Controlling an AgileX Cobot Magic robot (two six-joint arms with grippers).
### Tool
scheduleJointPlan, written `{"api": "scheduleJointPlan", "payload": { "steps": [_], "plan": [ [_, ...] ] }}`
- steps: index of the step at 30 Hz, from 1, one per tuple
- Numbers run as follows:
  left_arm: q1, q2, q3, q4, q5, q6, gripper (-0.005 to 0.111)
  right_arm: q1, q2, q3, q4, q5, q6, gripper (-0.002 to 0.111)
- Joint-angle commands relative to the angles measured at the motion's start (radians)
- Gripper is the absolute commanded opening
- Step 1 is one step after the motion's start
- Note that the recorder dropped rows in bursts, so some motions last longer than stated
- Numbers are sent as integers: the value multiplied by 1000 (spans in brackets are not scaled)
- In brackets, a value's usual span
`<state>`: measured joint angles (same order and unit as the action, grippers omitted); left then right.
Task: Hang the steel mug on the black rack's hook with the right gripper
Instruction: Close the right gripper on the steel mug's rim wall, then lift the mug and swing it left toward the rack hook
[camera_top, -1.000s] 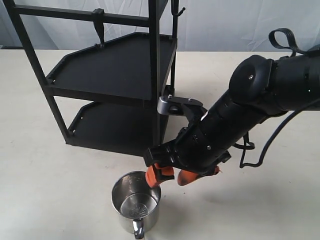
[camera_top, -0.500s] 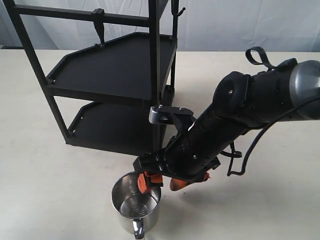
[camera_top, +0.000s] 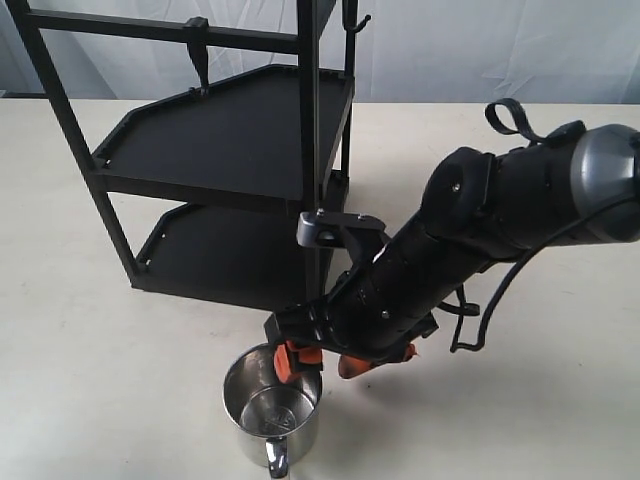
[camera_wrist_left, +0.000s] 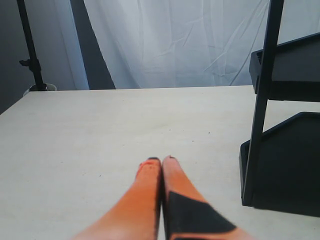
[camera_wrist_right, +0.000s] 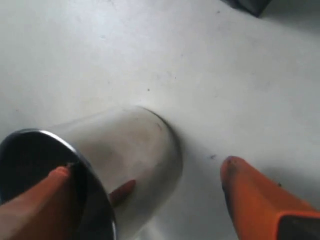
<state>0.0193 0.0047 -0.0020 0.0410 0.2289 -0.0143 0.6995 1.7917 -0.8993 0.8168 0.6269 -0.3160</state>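
The steel mug stands upright on the table, its handle toward the front edge. My right gripper is open at the mug's far-right rim. In the right wrist view one orange finger dips inside the rim while the other finger is well outside the mug's wall, touching nothing. The black rack stands at the back left, and the hook hangs from its crossbar. My left gripper is shut and empty, high over the table beside the rack's post.
A thinner curved hook hangs at the rack's top right post. The rack's lower shelf lies just behind the mug. Bare table spreads to the right and front. A white curtain closes the back.
My right arm has swung left and lowered toward the mug. Its left finger has come over the rim. The mug has not moved.
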Motion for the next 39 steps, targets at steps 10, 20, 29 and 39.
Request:
{"api": "scheduleJointPlan", "payload": {
  "steps": [10,20,29,39],
  "plan": [
    [-1,-5,2,3,2,-2,2,0,38,-4,43,25,3,10],
    [-1,-5,2,3,2,-2,2,0,38,-4,221,260,-5,-1],
    [-1,-5,2,3,2,-2,2,0,23,23,602,571,-53,-1],
    [-1,-5,2,3,2,-2,2,0,-153,195,928,492,103,-1]
  ]
}}
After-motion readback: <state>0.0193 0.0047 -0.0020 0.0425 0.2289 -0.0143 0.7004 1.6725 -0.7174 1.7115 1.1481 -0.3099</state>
